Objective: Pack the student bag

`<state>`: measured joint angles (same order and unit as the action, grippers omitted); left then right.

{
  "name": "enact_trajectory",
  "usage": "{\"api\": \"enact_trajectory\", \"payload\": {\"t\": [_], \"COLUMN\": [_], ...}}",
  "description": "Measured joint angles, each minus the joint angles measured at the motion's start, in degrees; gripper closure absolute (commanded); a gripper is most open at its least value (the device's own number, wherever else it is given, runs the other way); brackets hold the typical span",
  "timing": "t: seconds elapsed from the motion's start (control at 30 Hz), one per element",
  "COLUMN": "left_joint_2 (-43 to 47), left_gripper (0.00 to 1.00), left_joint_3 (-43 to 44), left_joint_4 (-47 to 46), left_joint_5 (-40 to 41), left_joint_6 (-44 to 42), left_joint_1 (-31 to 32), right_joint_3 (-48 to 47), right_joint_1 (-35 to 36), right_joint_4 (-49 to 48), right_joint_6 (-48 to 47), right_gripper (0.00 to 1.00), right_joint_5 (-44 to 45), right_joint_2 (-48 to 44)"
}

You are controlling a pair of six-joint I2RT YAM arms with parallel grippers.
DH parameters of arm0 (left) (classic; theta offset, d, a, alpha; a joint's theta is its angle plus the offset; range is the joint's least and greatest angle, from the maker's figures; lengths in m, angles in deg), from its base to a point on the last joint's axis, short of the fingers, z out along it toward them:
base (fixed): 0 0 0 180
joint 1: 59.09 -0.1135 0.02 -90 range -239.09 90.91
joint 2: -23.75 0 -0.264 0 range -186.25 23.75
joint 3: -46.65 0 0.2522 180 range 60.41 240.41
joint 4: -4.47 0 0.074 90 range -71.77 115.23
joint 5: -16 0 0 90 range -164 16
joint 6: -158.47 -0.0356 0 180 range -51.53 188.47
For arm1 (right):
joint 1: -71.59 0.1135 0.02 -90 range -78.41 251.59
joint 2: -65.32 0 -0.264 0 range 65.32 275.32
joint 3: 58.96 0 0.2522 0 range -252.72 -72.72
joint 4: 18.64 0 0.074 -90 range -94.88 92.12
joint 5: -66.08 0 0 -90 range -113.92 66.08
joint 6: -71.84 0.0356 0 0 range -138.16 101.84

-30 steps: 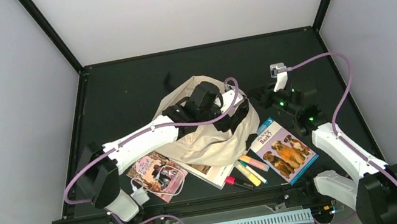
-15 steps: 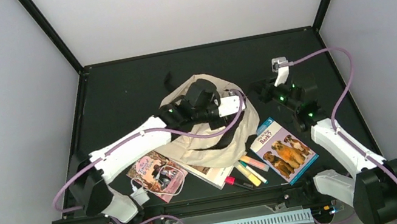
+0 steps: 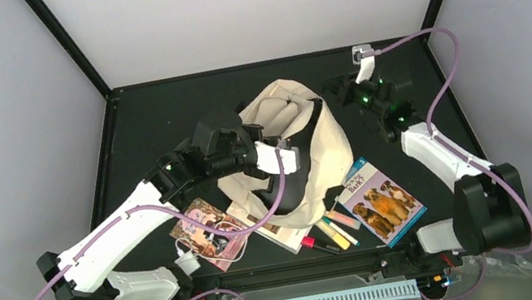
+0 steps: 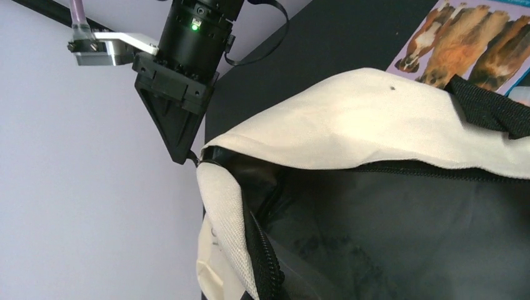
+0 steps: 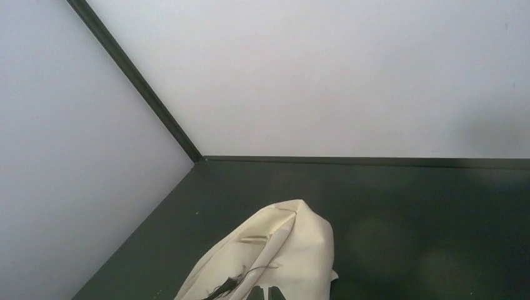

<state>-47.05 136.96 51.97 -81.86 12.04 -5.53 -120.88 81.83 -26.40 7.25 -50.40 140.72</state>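
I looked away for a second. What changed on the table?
The left gripper swung left and shut, apparently on the bag's left rim. The right gripper, shut throughout on the far rim, pulled away from the bases, raising the bag and stretching its mouth open. The books and markers stayed put.

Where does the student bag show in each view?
Top external: student bag at the centre of the black table.
Left wrist: bag fills the lower right, mouth open.
Right wrist: cream corner, bottom centre.
Shared landmark: the black table, in all three.
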Motion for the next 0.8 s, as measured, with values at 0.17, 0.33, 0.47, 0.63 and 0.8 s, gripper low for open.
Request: {"api": "enact_trajectory", "payload": {"t": [0.17,0.33,0.47,0.63,0.8], "left_joint_2": [1.53,3.23,3.34,3.43,3.08], "left_gripper": [0.98,0.98,0.98,0.99,0.98], "left_joint_3": [-0.2,-0.9,-0.96,-0.83,2.91], "left_joint_4": [0.35,0.46,0.63,1.01,2.16], "left_joint_5": [2.27,4.26,5.18,5.92,8.04], "left_joint_6": [-0.5,0.81,3.06,6.84,10.75], "left_joint_1": [-0.33,-1.46,-2.29,-5.14,-10.54], "right_joint_3": [-4.46,-10.23,-12.57,-17.92,-20.28], "right_joint_1": [-0.09,-0.07,-0.07,-0.35,-3.56], "right_joint_4": [0.35,0.96,1.22,6.12,14.93], "right_joint_6": [-1.31,-1.77,-1.84,-3.8,-5.16], "right_gripper": [0.99,0.99,0.99,0.49,0.12], "right_joint_5": [-0.04,-2.43,-4.15,-2.8,5.09], "right_joint_2": [6.69,14.53,17.64,20.04,18.05]}}
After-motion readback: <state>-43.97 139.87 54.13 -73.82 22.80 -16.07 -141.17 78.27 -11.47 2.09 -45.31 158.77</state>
